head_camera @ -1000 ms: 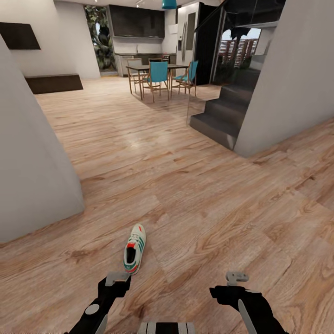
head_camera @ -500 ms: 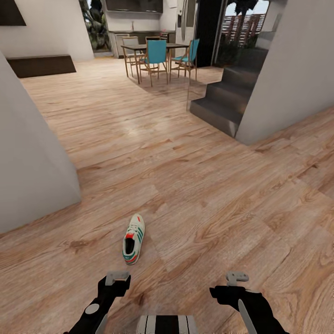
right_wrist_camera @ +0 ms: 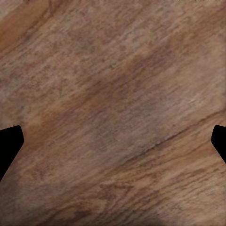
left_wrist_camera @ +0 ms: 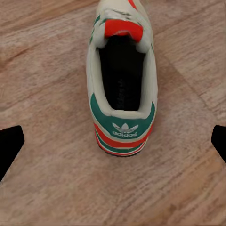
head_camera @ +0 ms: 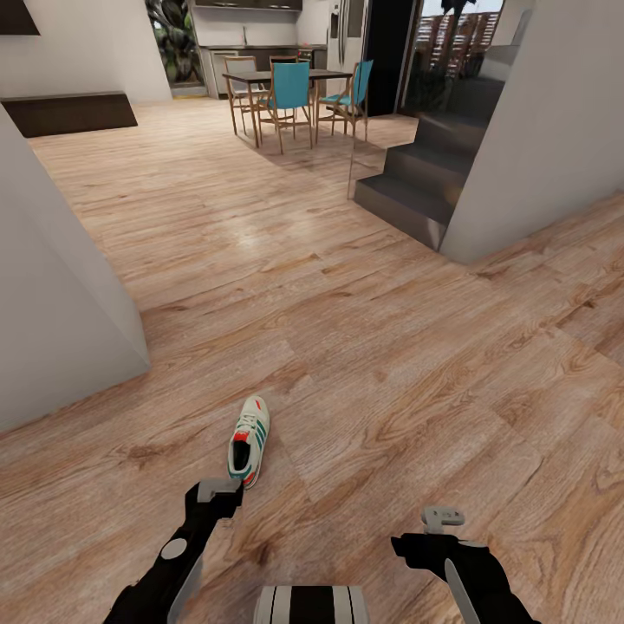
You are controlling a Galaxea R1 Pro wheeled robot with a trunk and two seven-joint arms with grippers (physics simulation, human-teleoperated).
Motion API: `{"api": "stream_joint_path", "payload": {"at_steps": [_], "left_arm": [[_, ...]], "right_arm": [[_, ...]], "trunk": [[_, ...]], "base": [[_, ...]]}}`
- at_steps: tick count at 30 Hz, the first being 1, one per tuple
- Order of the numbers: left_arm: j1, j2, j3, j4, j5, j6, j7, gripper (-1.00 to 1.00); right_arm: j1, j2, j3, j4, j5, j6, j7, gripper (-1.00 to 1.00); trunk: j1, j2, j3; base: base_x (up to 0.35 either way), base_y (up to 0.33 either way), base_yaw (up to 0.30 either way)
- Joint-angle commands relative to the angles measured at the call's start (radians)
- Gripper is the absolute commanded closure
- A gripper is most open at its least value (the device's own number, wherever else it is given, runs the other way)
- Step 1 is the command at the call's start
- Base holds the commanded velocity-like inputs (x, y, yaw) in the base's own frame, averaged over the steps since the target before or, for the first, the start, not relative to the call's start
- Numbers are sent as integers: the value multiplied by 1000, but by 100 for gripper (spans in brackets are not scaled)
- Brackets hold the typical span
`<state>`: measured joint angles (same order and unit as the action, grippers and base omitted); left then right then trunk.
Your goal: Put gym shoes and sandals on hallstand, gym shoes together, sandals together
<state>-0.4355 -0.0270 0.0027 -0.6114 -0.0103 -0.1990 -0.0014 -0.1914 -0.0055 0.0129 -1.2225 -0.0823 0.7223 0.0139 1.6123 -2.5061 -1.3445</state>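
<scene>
One gym shoe on the corridor floor (head_camera: pixel 364 286)

A single gym shoe (head_camera: pixel 249 438) lies low and left of centre in the head view, heel nearest the left hand (head_camera: pixel 218 490), which hangs just beside it, spread open; the right hand (head_camera: pixel 442 518) is open over bare planks.

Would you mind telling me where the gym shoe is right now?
The gym shoe lies on the corridor floor, just ahead of the left gripper, heel toward it.

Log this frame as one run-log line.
phase: approach | left gripper: open, above gym shoe heel | shoe: upright on corridor floor | right gripper: open, empty, over floor
</scene>
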Motion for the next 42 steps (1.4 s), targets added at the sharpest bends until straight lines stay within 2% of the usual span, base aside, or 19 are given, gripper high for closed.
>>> {"api": "stream_joint_path", "payload": {"at_steps": [1, 10, 16, 24, 42], "left_arm": [[-8, 2, 0, 3, -1, -3, 0, -100], [-37, 11, 0, 11, -2, -5, 0, -100], [-38, 9, -1, 12, -1, -5, 0, -100], [-39, 6, -4, 12, -2, -5, 0, -100], [-37, 4, -7, 13, -2, -5, 0, -100]], "right_arm": [[0, -1, 1, -1, -8, 4, -3, -100], [0, -1, 0, -6, -8, 4, -2, -100], [0, -1, -1, -17, -8, 5, -1, -100], [0, -1, -1, -18, -8, 4, -1, -100], [0, -1, -1, -18, -8, 4, -1, -100]], "trunk": [[0, 0, -1], [0, 0, -1], [0, 0, -1], [0, 0, -1], [0, 0, -1]], "base": [[0, 0, 0], [0, 0, 0], [35, 0, 0], [226, 0, 0], [70, 0, 0]]}}
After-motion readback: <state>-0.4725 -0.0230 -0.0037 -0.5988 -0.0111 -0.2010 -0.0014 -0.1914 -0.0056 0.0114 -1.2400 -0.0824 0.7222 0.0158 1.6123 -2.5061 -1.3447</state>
